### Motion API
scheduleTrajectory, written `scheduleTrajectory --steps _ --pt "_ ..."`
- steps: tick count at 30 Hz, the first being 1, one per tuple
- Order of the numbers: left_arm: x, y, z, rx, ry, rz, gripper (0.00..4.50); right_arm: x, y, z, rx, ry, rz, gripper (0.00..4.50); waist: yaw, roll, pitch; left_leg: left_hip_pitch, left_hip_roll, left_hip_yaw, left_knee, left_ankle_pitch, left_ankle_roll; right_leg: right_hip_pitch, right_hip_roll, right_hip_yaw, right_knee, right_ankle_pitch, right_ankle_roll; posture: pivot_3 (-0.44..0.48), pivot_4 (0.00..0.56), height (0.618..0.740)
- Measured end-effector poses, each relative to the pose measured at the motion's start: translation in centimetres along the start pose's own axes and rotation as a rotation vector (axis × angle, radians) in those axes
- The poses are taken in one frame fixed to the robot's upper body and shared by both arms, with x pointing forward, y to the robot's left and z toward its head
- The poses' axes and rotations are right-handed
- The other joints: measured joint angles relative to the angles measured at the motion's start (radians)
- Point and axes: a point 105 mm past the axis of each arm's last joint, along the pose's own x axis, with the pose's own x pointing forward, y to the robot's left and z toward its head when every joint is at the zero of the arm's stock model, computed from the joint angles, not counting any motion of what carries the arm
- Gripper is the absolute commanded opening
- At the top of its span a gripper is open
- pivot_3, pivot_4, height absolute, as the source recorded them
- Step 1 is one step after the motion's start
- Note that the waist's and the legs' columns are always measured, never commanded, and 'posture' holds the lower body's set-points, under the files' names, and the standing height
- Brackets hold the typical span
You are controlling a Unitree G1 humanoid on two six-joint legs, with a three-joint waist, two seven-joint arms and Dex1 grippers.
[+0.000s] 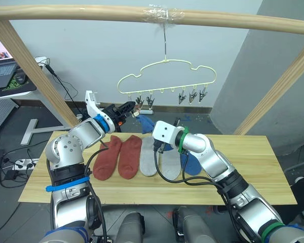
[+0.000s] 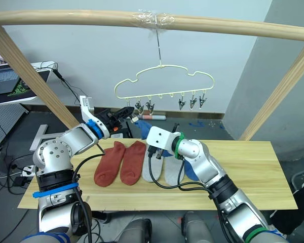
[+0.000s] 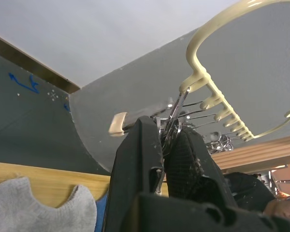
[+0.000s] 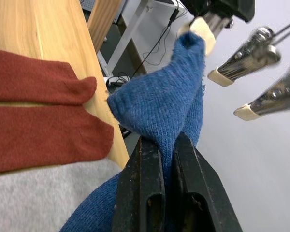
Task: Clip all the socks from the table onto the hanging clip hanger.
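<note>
Blue sock (image 4: 159, 108) pinched in right claw (image 4: 166, 145), cuff lifted to a grey clip (image 3: 173, 121) at the left end of clip hanger (image 1: 167, 76). Clip squeezed between fingers of left claw (image 3: 165, 142). On desk (image 1: 253, 167): two rust-red socks (image 1: 119, 157), two grey socks (image 1: 159, 159), second blue sock (image 1: 192, 163).

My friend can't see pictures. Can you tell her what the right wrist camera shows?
The right gripper pinches a blue sock, its jaws shut, lifting its tip to a metal clip. Two rust-red socks lie on the table.
</note>
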Motion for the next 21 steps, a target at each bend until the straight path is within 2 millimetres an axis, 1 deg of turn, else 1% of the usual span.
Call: scheduleTrajectory --steps 3,7,21 --pt "0.0 0.0 0.0 -0.001 -0.001 0.002 0.25 0.1 -0.3 0.5 -0.016 -0.014 -0.004 0.03 0.0 0.0 0.001 0.0 0.0 0.0 0.0 0.0 0.0 0.0 -0.004 0.0 0.0 0.0 0.0 -0.006 0.227 0.74" --pt "0.0 0.0 0.0 -0.002 -0.002 0.001 0.25 0.4 -0.4 1.2 -0.028 -0.035 -0.003 0.03 0.0 0.0 0.001 0.0 0.0 -0.001 0.0 0.0 0.0 0.0 -0.004 -0.001 0.0 0.0 0.0 -0.005 0.227 0.74" --pt "0.0 -0.2 0.2 -0.012 -0.011 -0.007 0.25 0.2 0.2 0.3 -0.084 -0.005 0.037 0.03 0.0 -0.001 0.005 0.0 0.0 0.0 -0.001 0.0 0.0 0.0 -0.004 -0.001 0.0 0.0 0.0 0.001 0.216 0.74"
